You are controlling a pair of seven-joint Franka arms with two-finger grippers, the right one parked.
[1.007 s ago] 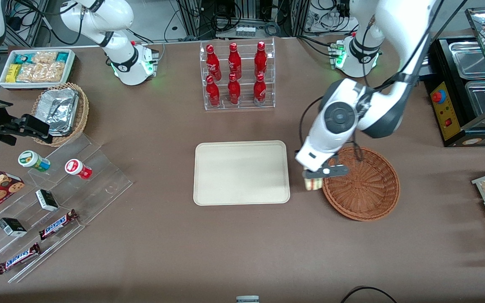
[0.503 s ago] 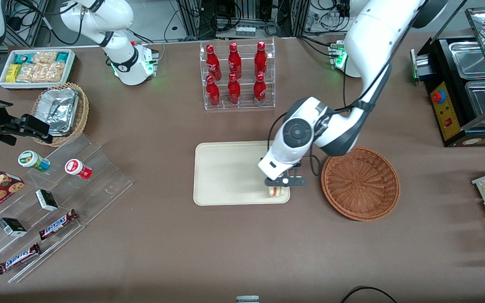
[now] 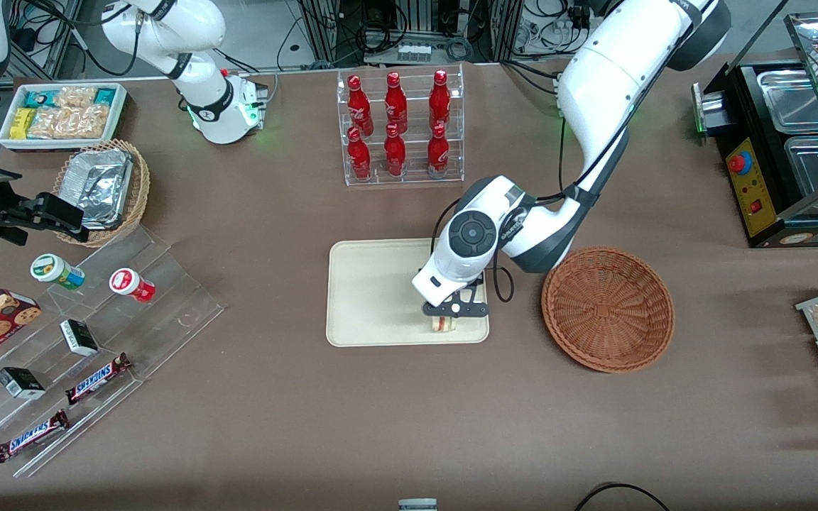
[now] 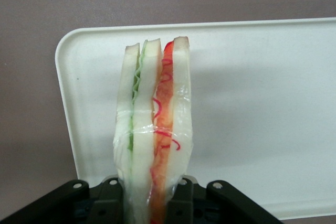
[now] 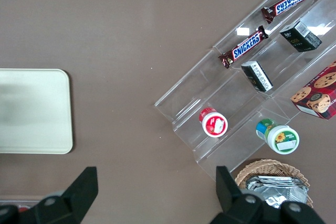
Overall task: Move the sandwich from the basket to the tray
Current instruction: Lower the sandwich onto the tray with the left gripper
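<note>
My left gripper (image 3: 446, 317) hangs over the cream tray (image 3: 373, 291), near the tray edge closest to the front camera. It is shut on the clear-wrapped sandwich (image 3: 444, 324). In the left wrist view the sandwich (image 4: 155, 129) stands on edge between the black fingers (image 4: 181, 205), its white bread layers showing a green stripe and a red stripe, with the tray (image 4: 262, 103) under it. The reddish-brown wicker basket (image 3: 608, 309) sits beside the tray toward the working arm's end of the table, with nothing in it.
A clear rack of red bottles (image 3: 398, 128) stands farther from the front camera than the tray. Clear acrylic steps with candy bars and small boxes (image 3: 82, 362) and a tan basket of foil trays (image 3: 104, 186) lie toward the parked arm's end. A black food warmer (image 3: 792, 156) stands past the basket.
The gripper has carried the sandwich from beside the basket's rim sideways over the tray, then a little farther in over the tray and lower. The basket stayed put.
</note>
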